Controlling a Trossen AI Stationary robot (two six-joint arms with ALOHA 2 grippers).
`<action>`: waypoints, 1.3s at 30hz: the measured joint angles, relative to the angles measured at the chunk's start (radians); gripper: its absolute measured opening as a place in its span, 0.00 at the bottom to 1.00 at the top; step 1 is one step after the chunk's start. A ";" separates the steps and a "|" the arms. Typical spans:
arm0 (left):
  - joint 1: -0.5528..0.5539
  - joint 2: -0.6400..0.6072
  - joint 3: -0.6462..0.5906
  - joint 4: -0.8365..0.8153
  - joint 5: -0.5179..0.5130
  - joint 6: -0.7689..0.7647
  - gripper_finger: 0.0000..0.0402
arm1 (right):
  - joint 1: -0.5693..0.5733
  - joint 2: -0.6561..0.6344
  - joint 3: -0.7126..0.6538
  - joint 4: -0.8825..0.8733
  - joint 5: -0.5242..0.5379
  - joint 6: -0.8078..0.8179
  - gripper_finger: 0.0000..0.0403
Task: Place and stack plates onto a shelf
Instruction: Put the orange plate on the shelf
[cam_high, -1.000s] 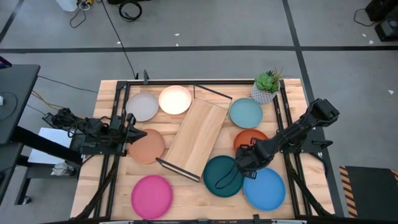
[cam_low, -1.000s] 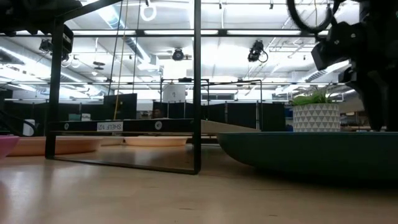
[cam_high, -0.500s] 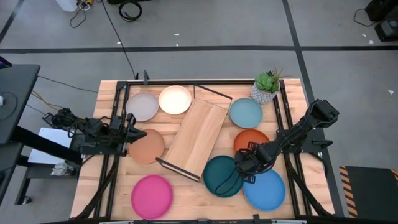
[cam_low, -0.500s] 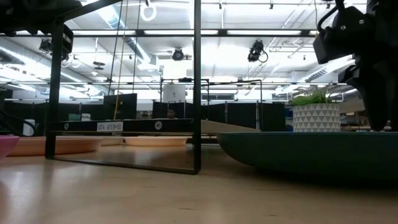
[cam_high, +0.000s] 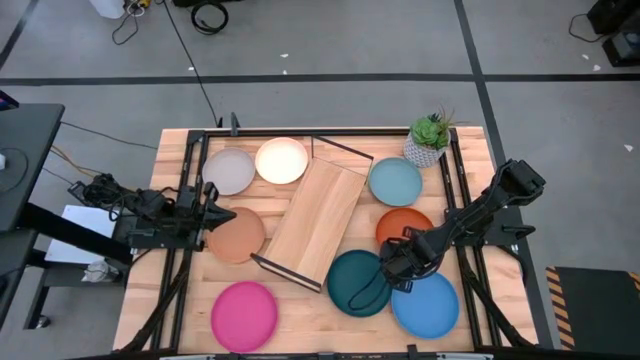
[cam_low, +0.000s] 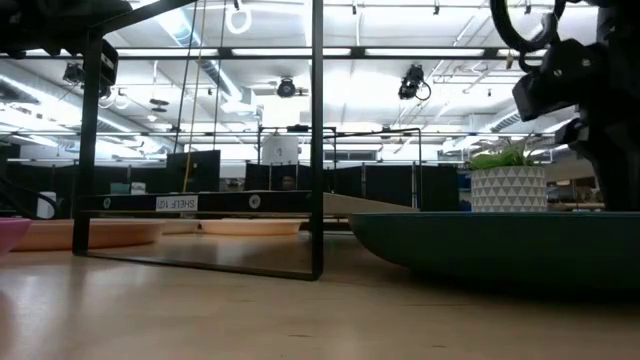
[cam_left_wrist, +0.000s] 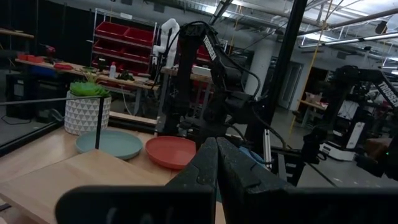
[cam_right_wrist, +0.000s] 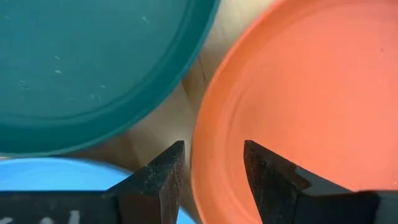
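Eight plates lie flat on the slatted table: grey (cam_high: 230, 171), cream (cam_high: 281, 160), tan (cam_high: 238, 236), pink (cam_high: 244, 312), orange (cam_high: 405, 225), dark teal (cam_high: 355, 283), light blue (cam_high: 395, 182) and bright blue (cam_high: 427, 305). The shelf (cam_high: 318, 218) sits diagonally in the middle, none of the plates on it. My right gripper (cam_right_wrist: 208, 165) is open and points down, its fingers on either side of the orange plate's rim (cam_right_wrist: 200, 149), the part nearest the teal plate. My left gripper (cam_left_wrist: 216, 155) is shut and waits beside the tan plate at the table's left.
A potted plant (cam_high: 428, 140) stands at the far right corner behind the light blue plate. The teal plate (cam_right_wrist: 93, 68) and bright blue plate (cam_right_wrist: 56, 171) lie close to the orange one, with a narrow strip of wood between. Black frame rails run along both table sides.
My right gripper has shifted slightly toward the table's near edge above the orange plate's rim. No plate has moved.
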 joint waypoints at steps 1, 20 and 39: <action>0.000 0.000 0.000 0.000 0.000 0.000 0.02 | 0.001 0.000 -0.002 0.000 0.000 0.003 0.42; 0.000 0.000 0.000 0.000 0.000 0.000 0.02 | -0.007 0.000 -0.002 -0.007 -0.005 -0.054 0.17; 0.000 0.000 0.000 0.000 0.000 0.000 0.02 | -0.032 0.000 0.186 -0.265 0.014 -0.119 0.02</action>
